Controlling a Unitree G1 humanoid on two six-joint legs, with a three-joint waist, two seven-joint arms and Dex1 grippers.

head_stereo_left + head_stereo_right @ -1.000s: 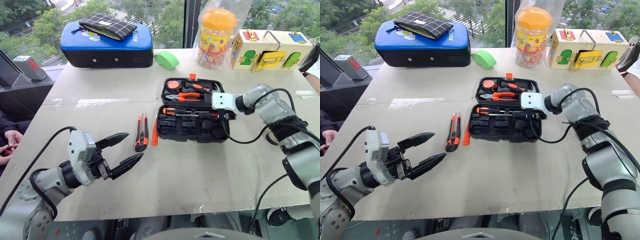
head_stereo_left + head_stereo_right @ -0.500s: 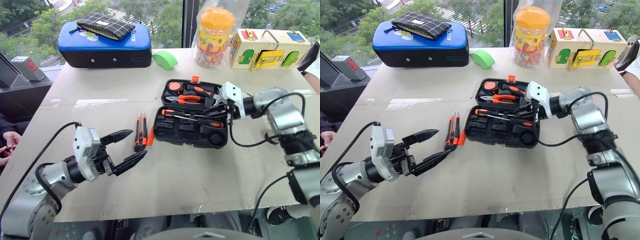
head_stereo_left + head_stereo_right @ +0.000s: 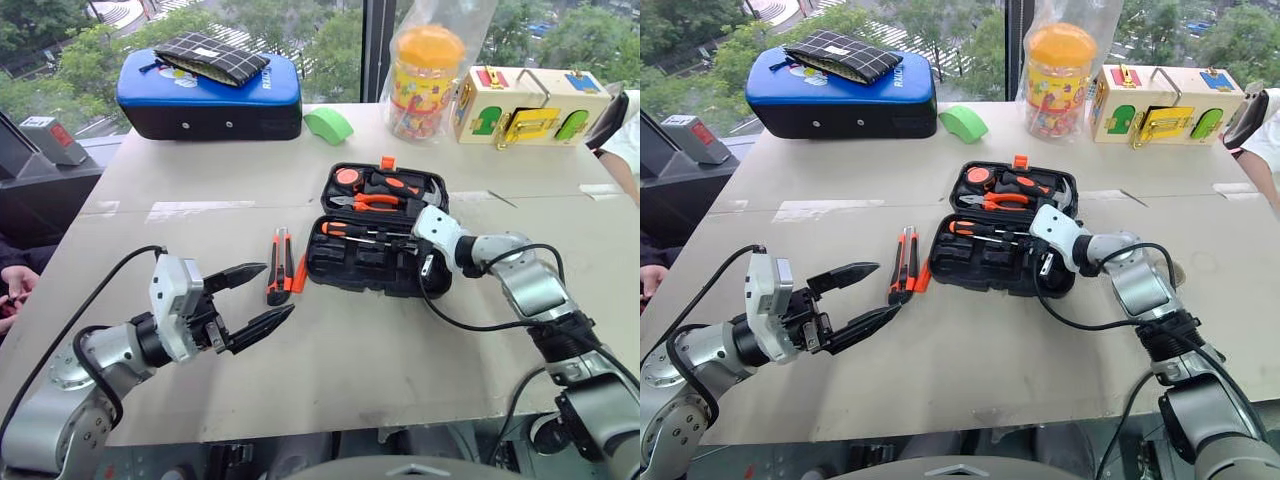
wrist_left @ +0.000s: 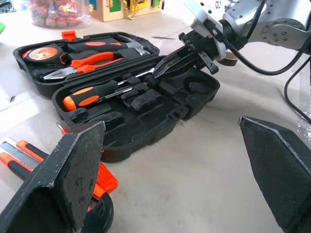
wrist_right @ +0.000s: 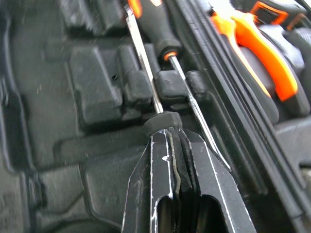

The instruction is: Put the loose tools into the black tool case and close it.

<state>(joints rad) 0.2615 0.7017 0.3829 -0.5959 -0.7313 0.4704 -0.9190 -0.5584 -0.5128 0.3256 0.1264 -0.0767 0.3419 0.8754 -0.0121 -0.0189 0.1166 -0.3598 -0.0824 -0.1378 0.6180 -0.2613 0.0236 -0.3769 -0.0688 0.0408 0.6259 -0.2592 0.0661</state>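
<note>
The open case (image 3: 378, 232) sits mid-tabletop (image 3: 350, 370). The right claw (image 4: 171, 61), shut and empty, presses a screwdriver (image 3: 372, 232) into its recess; push straight down. The knife (image 3: 280, 266) lies at the case's 9 o'clock, near the wide-open left claw (image 3: 255, 300).

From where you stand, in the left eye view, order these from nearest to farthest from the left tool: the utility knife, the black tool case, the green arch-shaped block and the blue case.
1. Utility knife, just beyond the left tool.
2. Black tool case, open, mid-table, to the right.
3. Green arch-shaped block, beyond the tool case.
4. Blue case, at the table's far edge; close to the block in rank.
</note>
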